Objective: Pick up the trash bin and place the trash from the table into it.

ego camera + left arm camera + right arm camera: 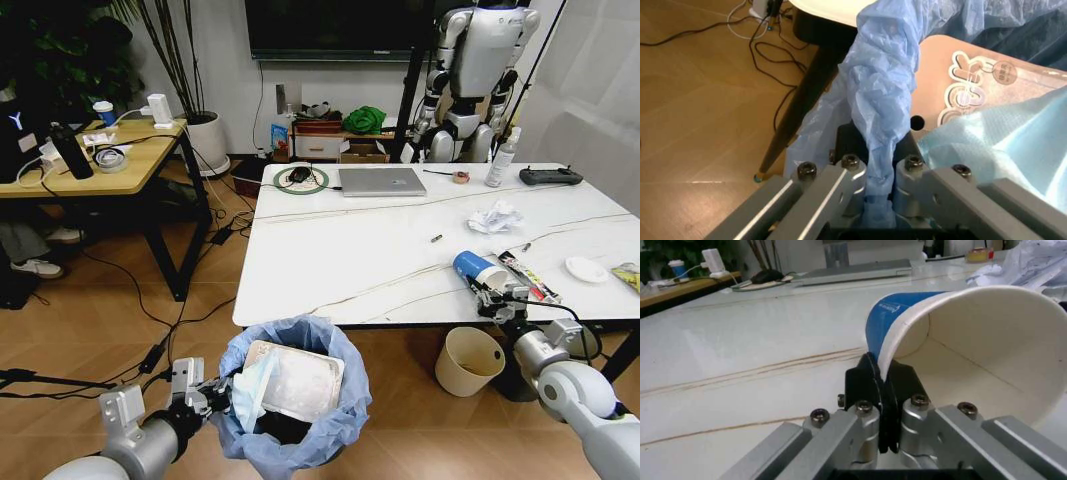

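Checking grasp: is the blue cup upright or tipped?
Tipped. The blue paper cup lies on its side on the table, open mouth facing the right gripper, whose fingers pinch its rim.

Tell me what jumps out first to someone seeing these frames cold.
The trash bin, lined with crinkled light-blue plastic and already holding a flat package, hangs low in front of the table, the left pincer shut on its bag rim. At the table's near right edge the right pincer is clamped on the rim of a blue paper cup lying on its side. A crumpled white tissue wad lies farther back.
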Controlling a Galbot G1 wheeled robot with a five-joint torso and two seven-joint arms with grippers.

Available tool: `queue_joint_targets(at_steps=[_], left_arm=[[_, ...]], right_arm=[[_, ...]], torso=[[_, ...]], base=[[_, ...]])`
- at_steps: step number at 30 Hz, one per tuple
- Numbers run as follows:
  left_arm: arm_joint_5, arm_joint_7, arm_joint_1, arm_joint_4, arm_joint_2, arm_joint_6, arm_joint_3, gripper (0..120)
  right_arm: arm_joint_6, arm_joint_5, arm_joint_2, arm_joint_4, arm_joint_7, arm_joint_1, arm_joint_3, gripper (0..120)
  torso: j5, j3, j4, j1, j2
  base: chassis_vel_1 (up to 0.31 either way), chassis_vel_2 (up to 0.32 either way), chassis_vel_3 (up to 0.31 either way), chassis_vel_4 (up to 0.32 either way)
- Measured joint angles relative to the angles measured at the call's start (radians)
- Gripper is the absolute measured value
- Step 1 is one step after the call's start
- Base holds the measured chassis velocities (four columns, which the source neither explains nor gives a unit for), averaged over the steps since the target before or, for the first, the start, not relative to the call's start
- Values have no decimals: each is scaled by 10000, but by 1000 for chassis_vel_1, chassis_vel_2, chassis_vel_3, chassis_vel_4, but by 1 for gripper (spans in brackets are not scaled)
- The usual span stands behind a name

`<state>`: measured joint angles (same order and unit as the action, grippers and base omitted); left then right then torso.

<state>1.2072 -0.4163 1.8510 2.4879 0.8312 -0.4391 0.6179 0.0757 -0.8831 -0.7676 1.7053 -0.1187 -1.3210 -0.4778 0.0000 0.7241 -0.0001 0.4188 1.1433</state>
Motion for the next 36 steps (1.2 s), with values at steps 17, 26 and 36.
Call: queue_joint_targets(at_steps=[17, 26, 36], left_arm=[[-95, 31, 75, 4, -65, -7, -280, 0], [41, 34, -15, -6, -195, -13, -254, 0], [196, 63, -36, -93, -334, -17, -135, 0]], right_arm=[[774, -167, 2473, 3274, -2052, -1494, -1734, 0], [587, -755, 4365, 4650, -3112, 21, -1162, 0], [-803, -916, 6361, 6319, -3663, 1976, 543, 0]], torso=[[2, 0, 0, 0, 0], [3, 0, 1, 0, 0], [-1, 0, 1, 0, 0]], base=[[0, 0, 0, 0], [0, 0, 0, 0], [0, 0, 0, 0]])
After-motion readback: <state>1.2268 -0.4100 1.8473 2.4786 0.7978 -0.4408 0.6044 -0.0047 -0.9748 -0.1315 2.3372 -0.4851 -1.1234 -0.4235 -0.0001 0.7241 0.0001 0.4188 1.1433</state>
